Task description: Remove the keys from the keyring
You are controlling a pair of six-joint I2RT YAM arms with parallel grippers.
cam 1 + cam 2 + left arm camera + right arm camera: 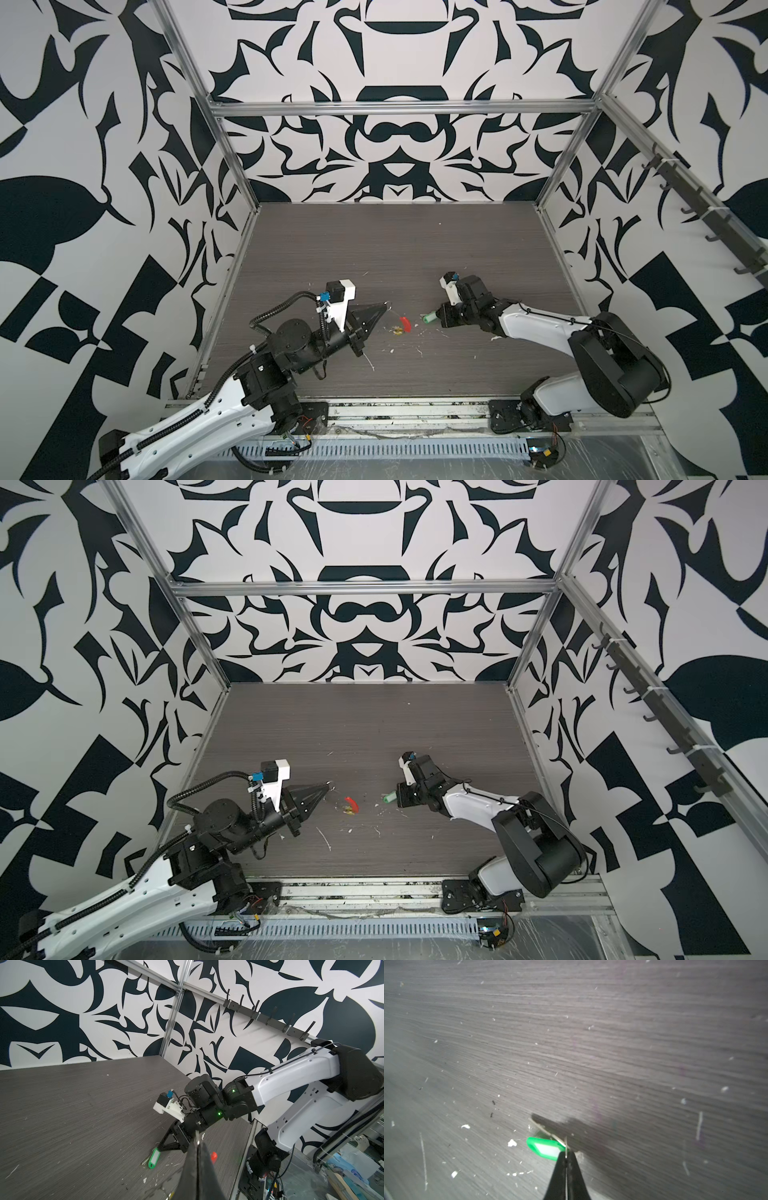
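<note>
L gripper (384, 306): pressed together, pinching a thin metal wire at its tips, apparently the wire of the keyring (405, 324).
R gripper (566, 1153): tips almost closed, w/ a thin metal ring of the green-tag key (545, 1148) pinched btw them, low at the table (374, 249).
Keyring: btw both grippers. Its red sleeve (352, 803) is clear, the wire hardly visible.
Green-tag key: lies on the table, just at the R gripper tips.
Yellow-tag key (397, 331): just beside the red sleeve on the near side. Cannot tell if it is on the wire.
</note>
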